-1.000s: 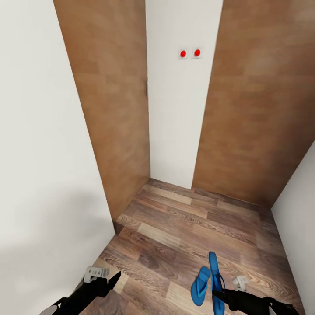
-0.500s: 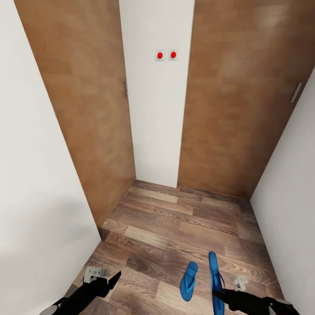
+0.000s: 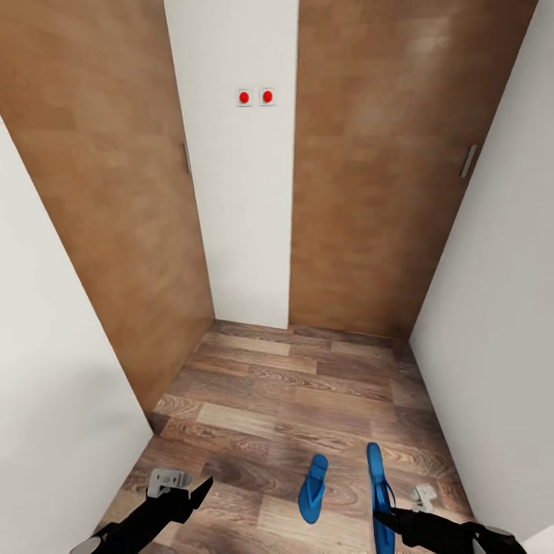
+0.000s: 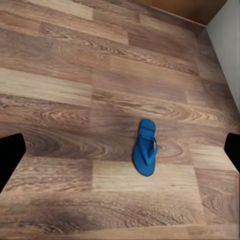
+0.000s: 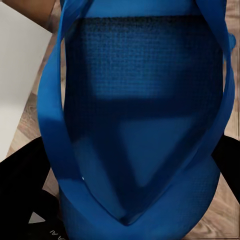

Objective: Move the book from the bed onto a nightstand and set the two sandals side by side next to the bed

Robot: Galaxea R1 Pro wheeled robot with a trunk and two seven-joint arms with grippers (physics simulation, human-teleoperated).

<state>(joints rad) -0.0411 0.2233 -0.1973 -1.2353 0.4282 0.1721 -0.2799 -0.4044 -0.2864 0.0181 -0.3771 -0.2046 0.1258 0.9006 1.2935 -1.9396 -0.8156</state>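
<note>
Right claw (image 3: 382, 514) grips sandal (image 3: 378, 492); left claw (image 3: 206, 485) spread, second sandal (image 4: 145, 153) on floor.

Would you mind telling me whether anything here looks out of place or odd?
One blue sandal lies alone on the wood-plank floor of a narrow space between wooden doors, while its mate is clamped in the right gripper, so the pair is split.

The held sandal (image 3: 377, 492) runs off the head view's bottom edge — its toe is cut away, and the right tool (image 3: 388, 520) hides part of it. In the right wrist view the sandal's ends are cropped.
</note>
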